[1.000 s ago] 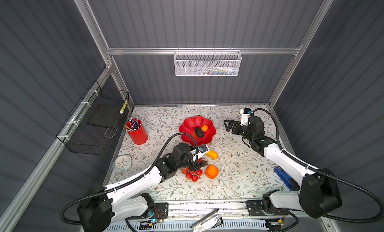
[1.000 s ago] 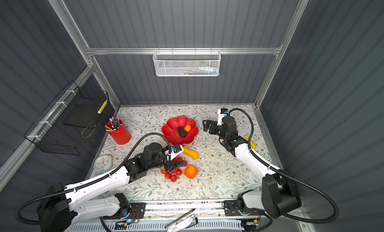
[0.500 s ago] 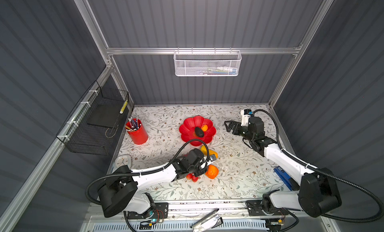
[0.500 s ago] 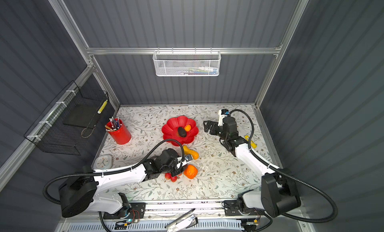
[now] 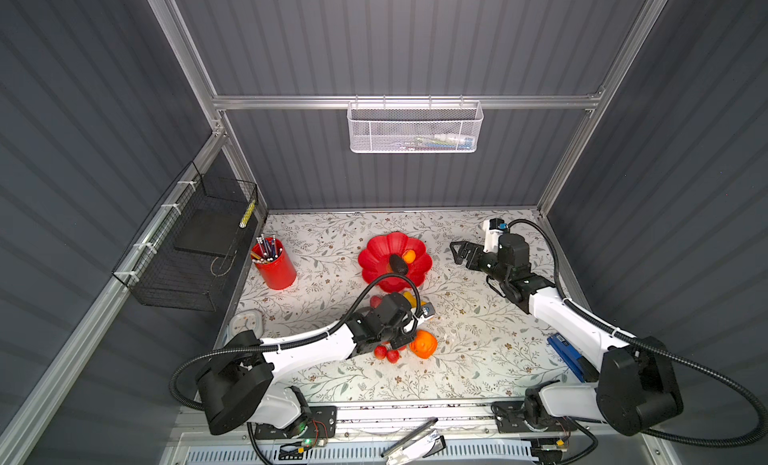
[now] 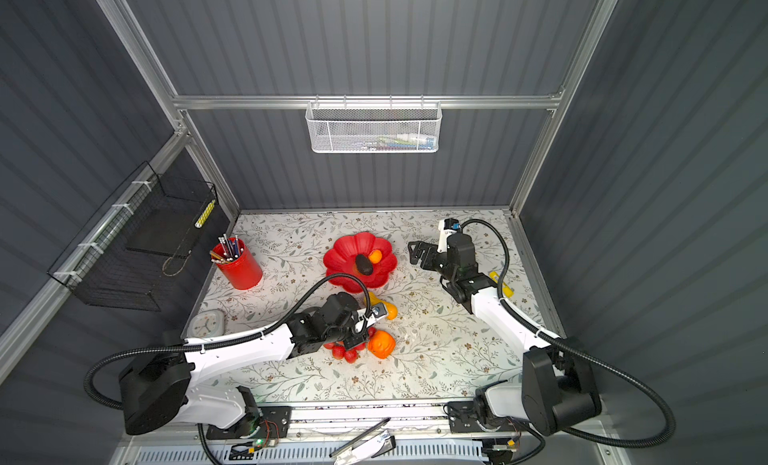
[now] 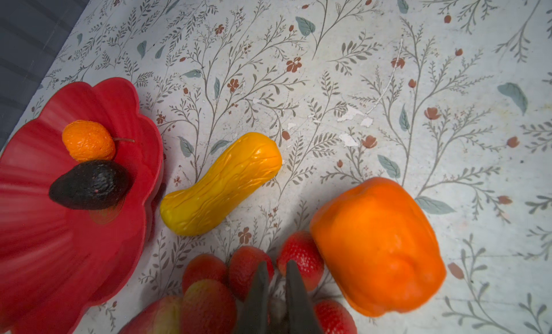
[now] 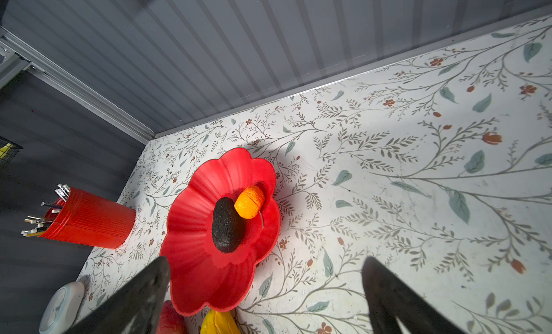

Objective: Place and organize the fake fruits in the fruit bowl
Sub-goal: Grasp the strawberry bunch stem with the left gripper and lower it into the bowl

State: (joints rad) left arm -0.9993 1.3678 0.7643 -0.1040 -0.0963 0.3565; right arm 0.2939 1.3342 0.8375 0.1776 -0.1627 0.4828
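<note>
The red flower-shaped fruit bowl [image 5: 370, 259] [image 6: 338, 257] [image 7: 59, 257] [image 8: 203, 275] holds a dark avocado [image 5: 398, 264] [image 7: 89, 184] [image 8: 227, 225] and a small orange [image 5: 409, 256] [image 7: 88, 140] [image 8: 249, 201]. On the table in front of it lie a yellow squash-like fruit [image 7: 221, 183] [image 6: 389, 311], an orange pepper-like fruit [image 5: 424, 344] [image 7: 376, 246] and a bunch of red berries [image 5: 386, 353] [image 7: 209, 287]. My left gripper [image 5: 400, 340] [image 7: 274, 265] is down in the middle of the bunch, shut on it. A red strawberry [image 5: 375, 301] lies near the bowl's front rim. The right gripper [image 5: 457, 251] [image 8: 265, 262] hangs open, right of the bowl.
A red pencil cup [image 5: 274, 263] stands at the left, with a small white clock [image 5: 247, 321] nearer the front edge. A black wire basket [image 5: 195, 242] hangs on the left wall and a white mesh basket [image 5: 415, 128] on the back wall. A blue object [image 5: 567, 359] lies at the right.
My left gripper has come down lower over the bunch of red berries and closed on it. The right arm has not moved.
</note>
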